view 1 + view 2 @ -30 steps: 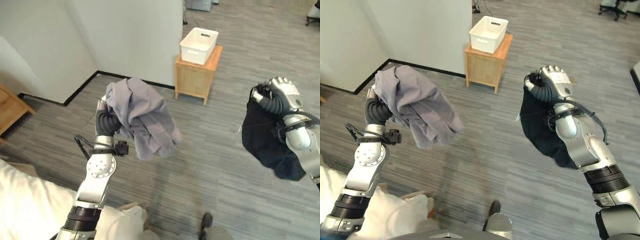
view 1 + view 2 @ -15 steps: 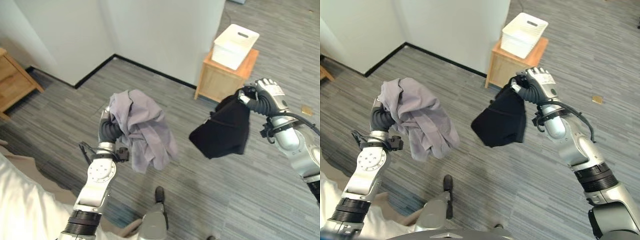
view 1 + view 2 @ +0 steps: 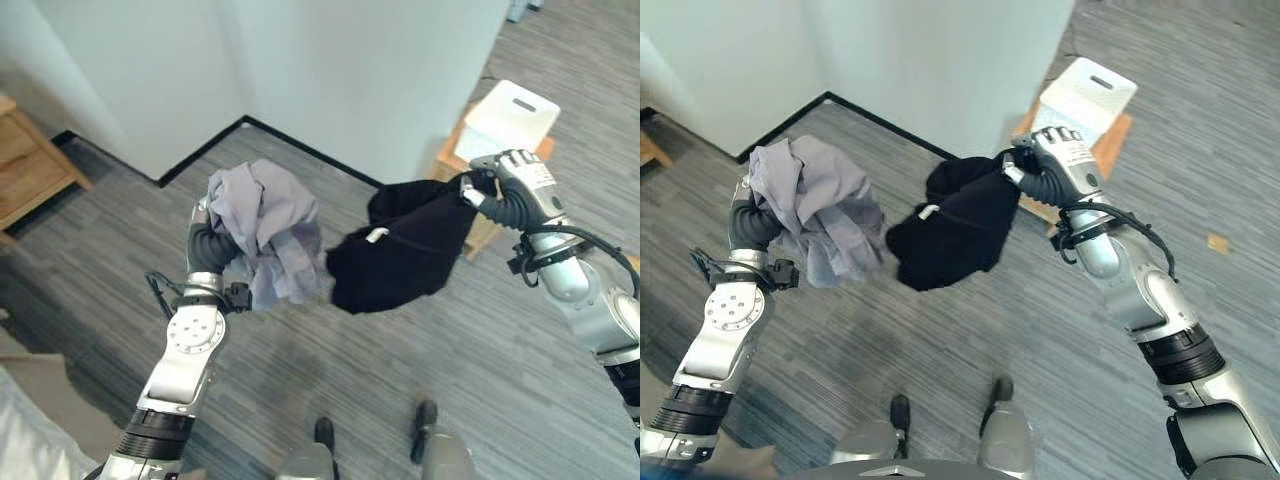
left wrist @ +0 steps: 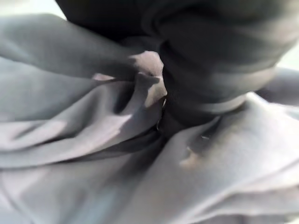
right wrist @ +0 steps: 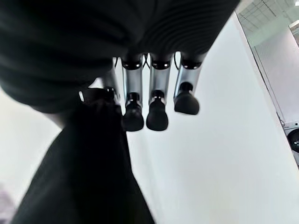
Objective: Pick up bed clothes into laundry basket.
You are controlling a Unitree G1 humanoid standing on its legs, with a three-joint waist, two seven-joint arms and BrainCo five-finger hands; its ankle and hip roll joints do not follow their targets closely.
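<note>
A crumpled grey garment (image 3: 265, 225) is draped over my raised left hand (image 3: 205, 245) and hangs in the air at centre left; in the left wrist view the grey cloth (image 4: 93, 186) wraps round the dark cover. My right hand (image 3: 520, 185) is shut on the top of a black garment (image 3: 400, 250), which swings out leftwards until it almost touches the grey one. Curled fingers (image 5: 152, 100) show beside the black cloth (image 5: 79, 172). The white laundry basket (image 3: 1087, 88) stands on a small wooden stand (image 3: 1120, 135) just behind my right hand.
A white wall corner (image 3: 330, 70) with a black skirting juts out behind both garments. A wooden nightstand (image 3: 30, 170) stands at the far left. The edge of white bedding (image 3: 20, 440) shows at the lower left. Grey striped floor lies below.
The camera has turned, so the scene shifted. My right hand has swung the black garment from my right side across to the grey one, and the basket now lies just behind that hand.
</note>
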